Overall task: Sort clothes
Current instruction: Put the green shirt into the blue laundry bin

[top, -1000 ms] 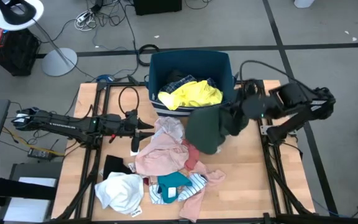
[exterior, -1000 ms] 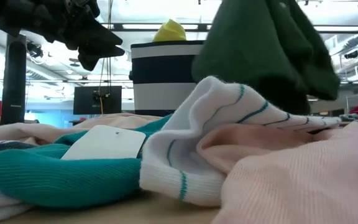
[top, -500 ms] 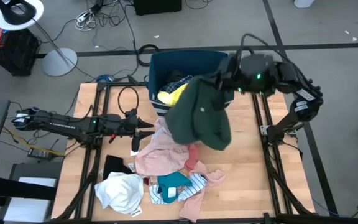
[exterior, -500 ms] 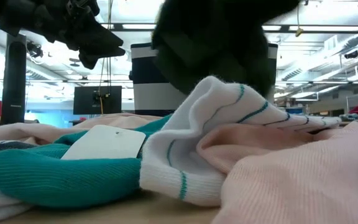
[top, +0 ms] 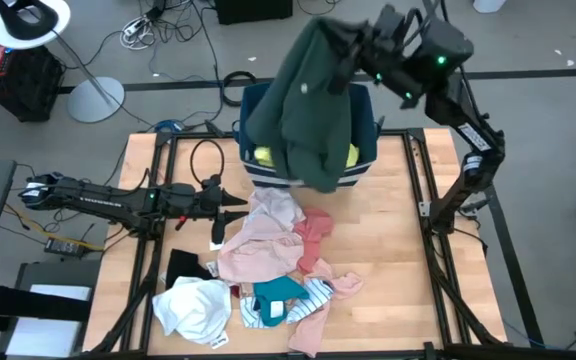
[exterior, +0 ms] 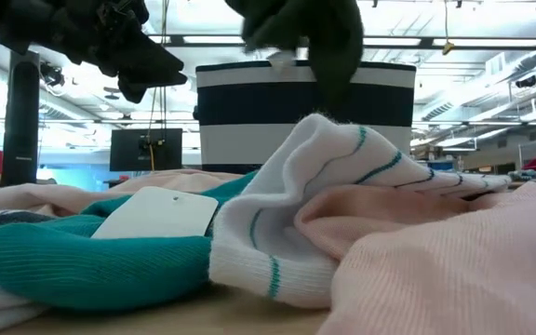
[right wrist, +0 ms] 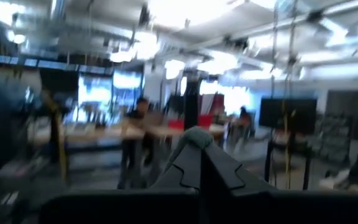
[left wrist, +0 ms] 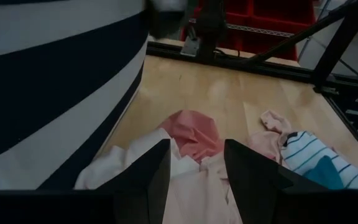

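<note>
Right gripper, fingers pinched shut on the dark green garment, hangs it above the blue bin. Left gripper waits spread beside the pile of clothes. Next likely: release into bin.

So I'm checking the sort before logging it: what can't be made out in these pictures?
- High view: most of the dark blue plastic bin's contents, covered by the hanging dark green fabric garment.
- Right wrist view: the right tool is shut on the green garment, but the room behind is blurred.
- Low view: the pink ribbed garment blocks the table behind.
</note>
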You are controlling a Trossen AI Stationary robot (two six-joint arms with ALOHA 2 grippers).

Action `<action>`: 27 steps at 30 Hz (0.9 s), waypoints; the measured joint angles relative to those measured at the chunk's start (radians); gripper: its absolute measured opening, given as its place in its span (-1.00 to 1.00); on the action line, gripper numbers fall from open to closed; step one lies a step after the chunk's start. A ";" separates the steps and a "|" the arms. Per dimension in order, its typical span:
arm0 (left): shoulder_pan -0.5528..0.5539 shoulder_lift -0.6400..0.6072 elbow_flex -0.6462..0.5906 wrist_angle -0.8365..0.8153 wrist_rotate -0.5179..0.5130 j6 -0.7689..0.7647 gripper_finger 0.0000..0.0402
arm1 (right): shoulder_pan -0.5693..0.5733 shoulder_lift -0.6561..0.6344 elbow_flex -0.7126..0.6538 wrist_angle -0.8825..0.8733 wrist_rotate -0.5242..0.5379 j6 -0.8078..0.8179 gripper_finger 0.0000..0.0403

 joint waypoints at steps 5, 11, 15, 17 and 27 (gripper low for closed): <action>0.000 0.000 0.000 -0.015 -0.001 0.000 -0.22 | -0.096 0.041 0.000 0.141 -0.078 0.002 -1.00; 0.000 0.000 0.000 -0.018 -0.011 0.022 -0.22 | -0.157 0.089 -0.001 0.055 -0.101 0.014 -1.00; 0.000 0.000 0.000 -0.019 -0.012 0.023 -0.22 | -0.178 0.101 -0.001 -0.170 -0.101 0.035 -1.00; 0.000 0.000 0.000 -0.018 -0.012 0.026 -0.22 | -0.186 0.109 -0.002 -0.324 -0.101 0.077 -1.00; 0.000 0.000 0.000 -0.016 -0.027 0.026 -0.22 | -0.240 0.210 -0.099 -0.864 -0.125 0.292 -1.00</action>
